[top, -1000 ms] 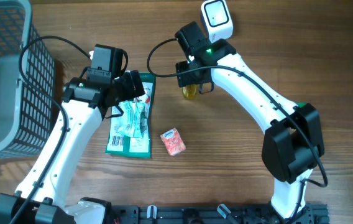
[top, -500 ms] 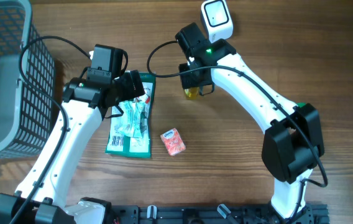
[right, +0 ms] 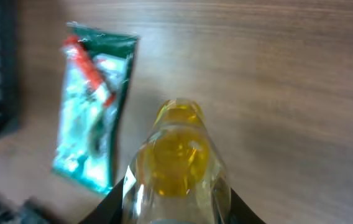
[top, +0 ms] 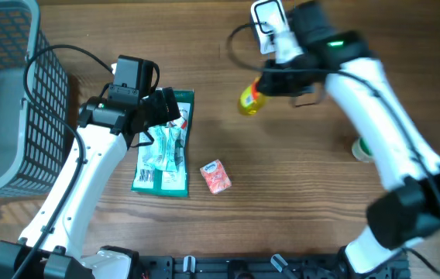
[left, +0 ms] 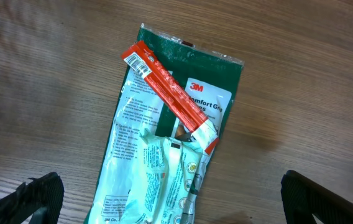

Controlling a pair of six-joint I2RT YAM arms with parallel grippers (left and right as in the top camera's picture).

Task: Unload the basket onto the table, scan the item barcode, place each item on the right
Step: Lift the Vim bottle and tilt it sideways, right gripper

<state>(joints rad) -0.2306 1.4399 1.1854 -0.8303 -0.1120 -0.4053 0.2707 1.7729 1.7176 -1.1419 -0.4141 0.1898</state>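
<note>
This looks like a robotics lab bench set up as a mock shop checkout. A wood-grain table [top: 297,217] carries a grey plastic basket [top: 3,93] at nine o'clock and, at twelve o'clock, what seems to be a white barcode scanner [top: 265,17], half hidden. Retail goods show near the middle: a green 3M packet [top: 162,155], a small red packet [top: 215,177] and a yellow bottle [top: 249,100]. A white left arm [top: 73,194] and right arm [top: 383,116] rise from a black mounting rail [top: 235,267] at six o'clock.

"3M", perhaps "Comfort Grip", on green packet [left: 209,99]
</note>
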